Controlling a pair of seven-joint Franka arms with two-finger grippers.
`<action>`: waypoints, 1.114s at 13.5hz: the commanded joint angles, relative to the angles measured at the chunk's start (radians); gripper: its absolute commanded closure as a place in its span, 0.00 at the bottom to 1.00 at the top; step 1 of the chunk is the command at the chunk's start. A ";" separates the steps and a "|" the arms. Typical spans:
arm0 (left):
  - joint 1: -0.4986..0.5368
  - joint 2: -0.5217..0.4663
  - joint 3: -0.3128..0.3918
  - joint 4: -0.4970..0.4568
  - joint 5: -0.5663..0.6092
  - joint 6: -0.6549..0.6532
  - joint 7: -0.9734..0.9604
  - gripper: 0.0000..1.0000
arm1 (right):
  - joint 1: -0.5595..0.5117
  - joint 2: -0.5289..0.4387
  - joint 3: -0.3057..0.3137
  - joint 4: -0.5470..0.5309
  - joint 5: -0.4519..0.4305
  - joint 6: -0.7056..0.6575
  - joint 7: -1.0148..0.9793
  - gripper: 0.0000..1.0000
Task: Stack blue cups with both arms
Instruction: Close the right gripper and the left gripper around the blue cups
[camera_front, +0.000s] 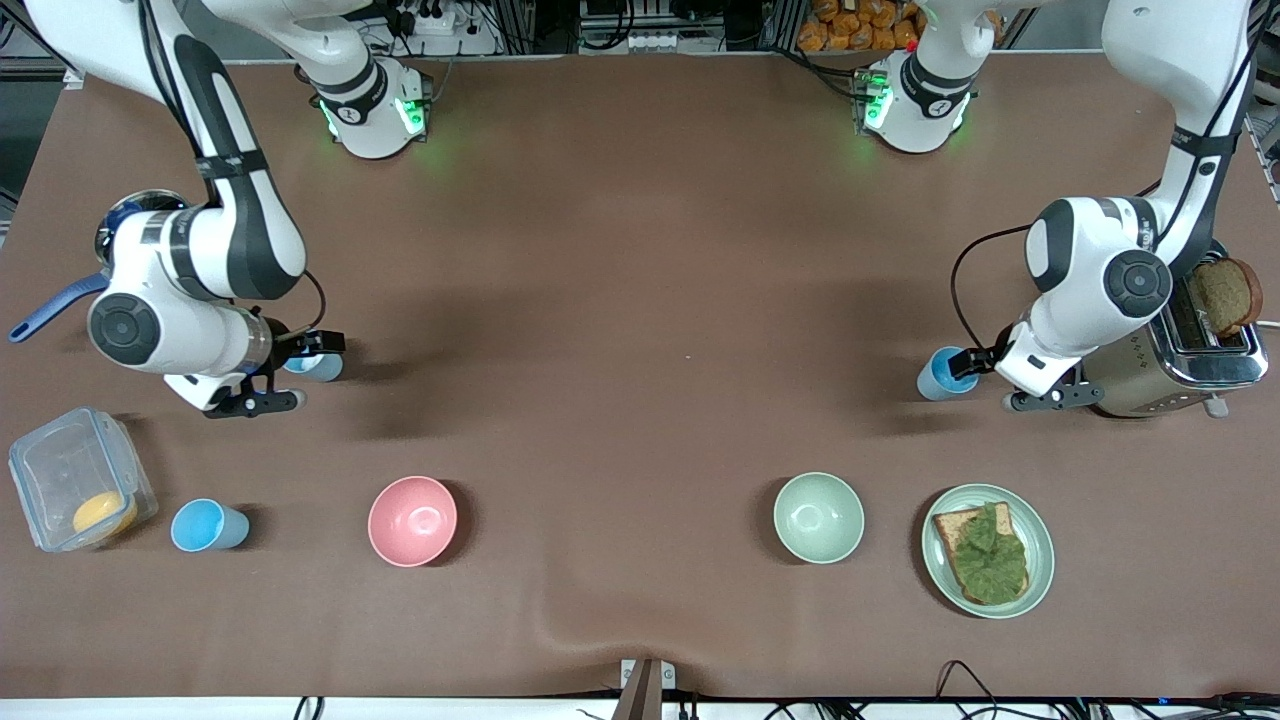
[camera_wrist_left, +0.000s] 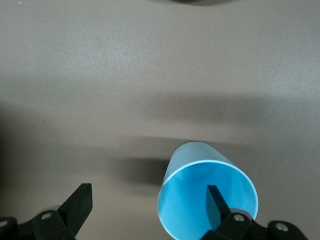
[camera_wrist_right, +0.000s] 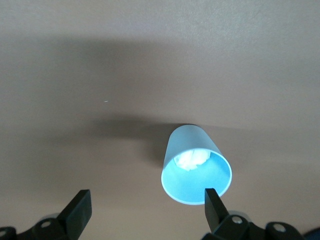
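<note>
Three blue cups show on the brown bench (camera_front: 640, 300). Toward the right arm's end, a lidded clear box (camera_front: 75, 492) with something yellow in it sits beside a spare cup (camera_front: 205, 525) standing alone, nearer the front camera than the right tool (camera_front: 292, 371). That tool is by one of the two far cups; the right wrist view shows its fingers spread wide, one finger (camera_wrist_right: 212, 205) at the rim of the cup (camera_wrist_right: 196, 167) and the other (camera_wrist_right: 77, 212) well apart from it, gripping nothing.

Next along come a pink bowl (camera_front: 412, 520) and a green bowl (camera_front: 818, 517), both near the front edge, then a plate (camera_front: 987, 549) with leaf-topped bread. Toward the left arm's end, the left tool (camera_front: 985, 375) is by the other far cup (camera_front: 940, 374), just beside a toaster (camera_front: 1180, 355) holding a slice. In the left wrist view its fingers are spread too, one finger (camera_wrist_left: 216, 202) reaching inside the mouth of the cup (camera_wrist_left: 207, 197) and the other (camera_wrist_left: 77, 205) out over bare bench.

Neither cup is centred between its tool's fingers, so closing now would probably pinch a single wall; I judge the light cup could tip, skid or roll away. The left arm's elbow also sits close to the toaster, so a careless lift might knock it.
</note>
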 joint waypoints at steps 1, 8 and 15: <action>0.002 -0.003 -0.015 -0.021 -0.003 0.031 -0.008 0.00 | 0.003 0.023 -0.002 -0.047 -0.020 0.046 0.014 0.00; 0.002 0.007 -0.017 -0.021 -0.003 0.032 -0.010 0.00 | 0.002 0.086 -0.002 -0.047 -0.020 0.045 0.014 0.66; 0.002 0.011 -0.018 -0.019 -0.003 0.032 -0.010 0.00 | 0.006 0.088 -0.002 -0.012 -0.020 -0.016 0.016 1.00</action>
